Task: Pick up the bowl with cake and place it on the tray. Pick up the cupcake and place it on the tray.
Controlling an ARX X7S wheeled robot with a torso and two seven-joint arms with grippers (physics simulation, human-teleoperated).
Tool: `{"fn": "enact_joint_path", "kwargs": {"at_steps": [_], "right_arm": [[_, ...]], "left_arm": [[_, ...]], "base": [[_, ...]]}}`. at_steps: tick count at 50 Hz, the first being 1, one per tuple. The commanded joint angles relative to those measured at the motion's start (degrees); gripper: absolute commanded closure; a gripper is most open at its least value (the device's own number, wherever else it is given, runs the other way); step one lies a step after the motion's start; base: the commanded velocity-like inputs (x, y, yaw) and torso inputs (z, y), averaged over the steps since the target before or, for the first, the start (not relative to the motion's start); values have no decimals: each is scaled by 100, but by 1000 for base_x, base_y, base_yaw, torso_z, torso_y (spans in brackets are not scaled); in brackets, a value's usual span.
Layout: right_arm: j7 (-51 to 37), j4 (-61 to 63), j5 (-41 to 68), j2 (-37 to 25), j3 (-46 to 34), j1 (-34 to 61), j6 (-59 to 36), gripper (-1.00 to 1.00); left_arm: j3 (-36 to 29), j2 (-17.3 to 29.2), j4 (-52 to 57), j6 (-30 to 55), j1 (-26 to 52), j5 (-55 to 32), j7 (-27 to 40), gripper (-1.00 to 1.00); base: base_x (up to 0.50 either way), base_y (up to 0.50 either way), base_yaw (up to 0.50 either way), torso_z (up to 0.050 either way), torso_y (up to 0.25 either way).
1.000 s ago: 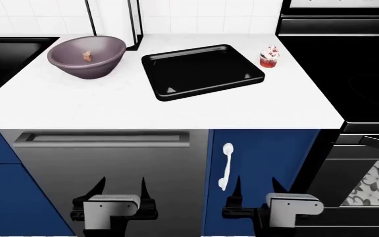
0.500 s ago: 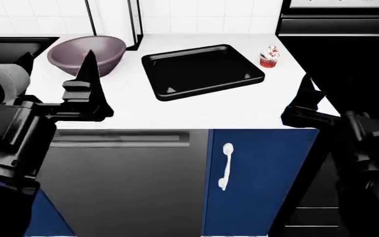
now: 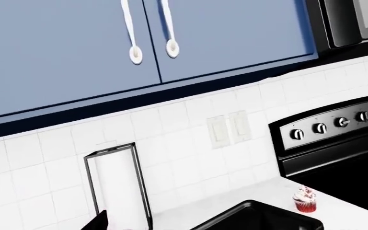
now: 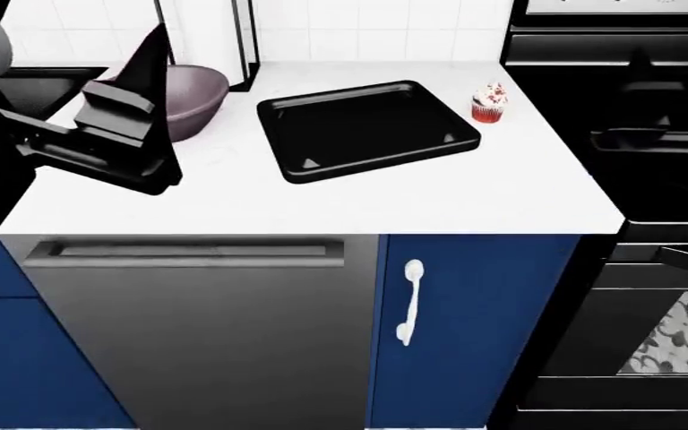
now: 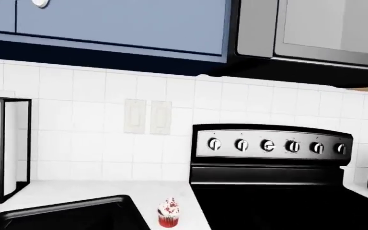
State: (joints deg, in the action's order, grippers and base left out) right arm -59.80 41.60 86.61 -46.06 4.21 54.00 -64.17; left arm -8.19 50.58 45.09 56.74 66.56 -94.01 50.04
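One bowl (image 4: 194, 94), one tray (image 4: 368, 130), one cupcake (image 4: 489, 103). Left end effector (image 4: 141, 107), empty, overlaps the bowl; its opening is unclear.

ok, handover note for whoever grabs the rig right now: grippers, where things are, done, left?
Left gripper: raised over the counter in front of the bowl, holding nothing; whether it is open or shut cannot be told.
Right gripper: dark shape over the stove in the head view, state unreadable; holds nothing visible.
Bowl: on the counter left of the tray, partly hidden by the left gripper; cake not visible.
Cupcake: on the counter right of the tray, beside the stove.
Tray: nothing on it.
Done: nothing placed.
Left: bowl with cake onto the tray, then the cupcake.
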Motion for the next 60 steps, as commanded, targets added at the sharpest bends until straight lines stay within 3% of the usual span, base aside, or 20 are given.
{"fn": "enact_joint_path", "kwargs": {"at_steps": [1,24,60], "right_arm": [[-27,-15,55,-101,-13,116,-111,-100],[182,188,5,-290,424,-498,167,-100],[523,206,-411,-210,277,-648,324,-100]], "left_arm": [[13,161,47,103,167,-215,109,-100],[-3,397,180,23,542,-823,572,-100],[37,347,258,-82,152,-549,439,-100]], "base": [[0,0,0,0,0],[84,0,0,0,0],[158,0,0,0,0]]}}
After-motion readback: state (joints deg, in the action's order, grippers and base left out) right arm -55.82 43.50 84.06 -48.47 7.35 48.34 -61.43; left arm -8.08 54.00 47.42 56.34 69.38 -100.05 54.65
